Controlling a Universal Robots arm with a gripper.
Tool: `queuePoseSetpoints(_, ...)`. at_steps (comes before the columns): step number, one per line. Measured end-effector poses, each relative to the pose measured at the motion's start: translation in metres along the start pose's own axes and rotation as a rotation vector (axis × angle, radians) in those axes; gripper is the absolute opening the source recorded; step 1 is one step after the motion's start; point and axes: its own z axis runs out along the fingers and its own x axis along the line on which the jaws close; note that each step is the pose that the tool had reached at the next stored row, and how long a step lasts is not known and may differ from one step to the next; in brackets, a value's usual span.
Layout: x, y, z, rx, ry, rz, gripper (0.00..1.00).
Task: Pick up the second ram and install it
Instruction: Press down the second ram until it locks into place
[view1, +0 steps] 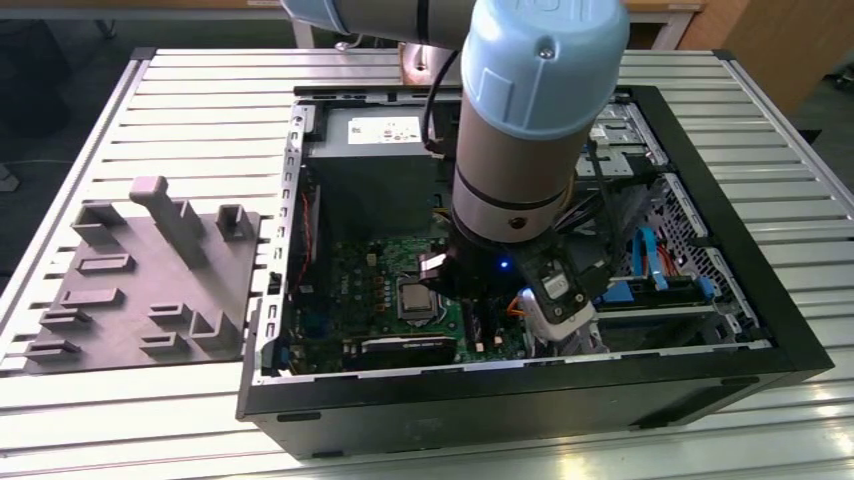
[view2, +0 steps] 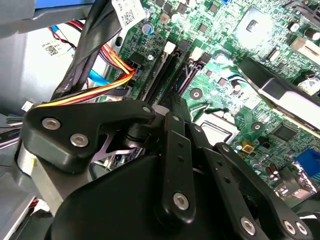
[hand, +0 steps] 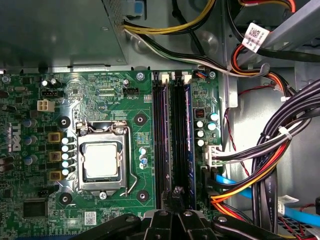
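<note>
The black, multi-link tool (hand: 175, 212) sat low over the green motherboard (hand: 100, 95) inside the open black computer case (view1: 747, 340), directly above the memory slots (hand: 172, 130). Its fingers (view2: 177, 150) were drawn close together. In the first wrist view a thin dark edge ran from between the fingertips along one slot; this appeared to be the second ram (hand: 181, 145), a long, narrow, dark memory stick standing on edge in the slots. I could not tell whether the tool was gripping it or only pressing on it, nor whether the stick was fully seated.

Beside the slots, on the motherboard, lay the square silver processor (hand: 102, 162) in its metal socket frame. On the other side of the slots, bundles of black, orange, yellow and red cables (hand: 270, 160) and a blue flat cable (hand: 235, 182) ran along the case wall.

In the exterior view the light blue and grey arm (view1: 534, 110) reached down into the case. The case stood on the slatted metal worktop (view1: 200, 110). A grey plastic holder tray with upright blocks (view1: 140, 280) lay on the worktop, near the case at the exterior view's left.
</note>
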Motion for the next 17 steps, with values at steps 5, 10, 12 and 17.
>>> queuePoseSetpoints(5, 0.0001, -0.0003, 0.0026, 0.0010, 0.0002, 0.000, 0.11)
queuePoseSetpoints(10, 0.0001, -0.0003, 0.0035, 0.0004, 0.0000, 0.000, 0.11)
queuePoseSetpoints(12, 0.0002, -0.0003, 0.0046, 0.0005, 0.0000, 0.000, 0.11)
queuePoseSetpoints(17, 0.0002, -0.0003, 0.0054, 0.0004, 0.0000, 0.000, 0.11)
